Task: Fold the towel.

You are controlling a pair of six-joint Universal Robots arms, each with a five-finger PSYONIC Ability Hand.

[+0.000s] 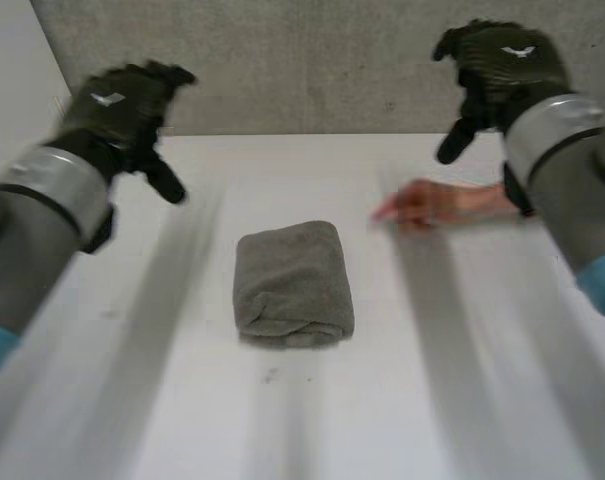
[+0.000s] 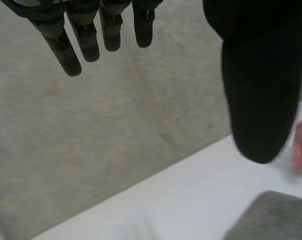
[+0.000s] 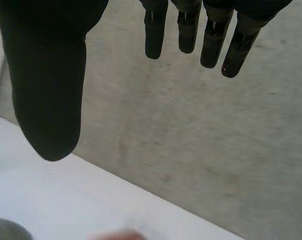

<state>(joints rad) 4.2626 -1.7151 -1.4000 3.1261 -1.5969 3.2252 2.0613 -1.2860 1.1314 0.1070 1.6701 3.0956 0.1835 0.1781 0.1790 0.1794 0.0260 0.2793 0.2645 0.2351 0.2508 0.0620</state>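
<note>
1. Left forearm (image 1: 32, 230) and right forearm (image 1: 572, 190): nearest my camera, one at each side of the table (image 1: 432, 380).
2. Left hand (image 1: 122, 105): held high over the table's far edge, fingers (image 2: 66, 50) straight, thumb well apart, holding nothing.
3. Right hand (image 1: 502, 65): likewise high, spread and empty. I judge both hands are still moving, up and apart, to leave the work area free.
4. Towel (image 1: 292, 283): grey, mid-table between the two hands and well below them, lying as a compact folded bundle with nothing touching it. The fold looks finished to me.
5. Person's hand (image 1: 437, 203): reaching in flat over the table on the towel's right, near it but apart, beneath my right hand. This is the one obstruction, and I would not lower that arm while it lies there.
6. Wall (image 1: 312, 60): grey, behind the table.
</note>
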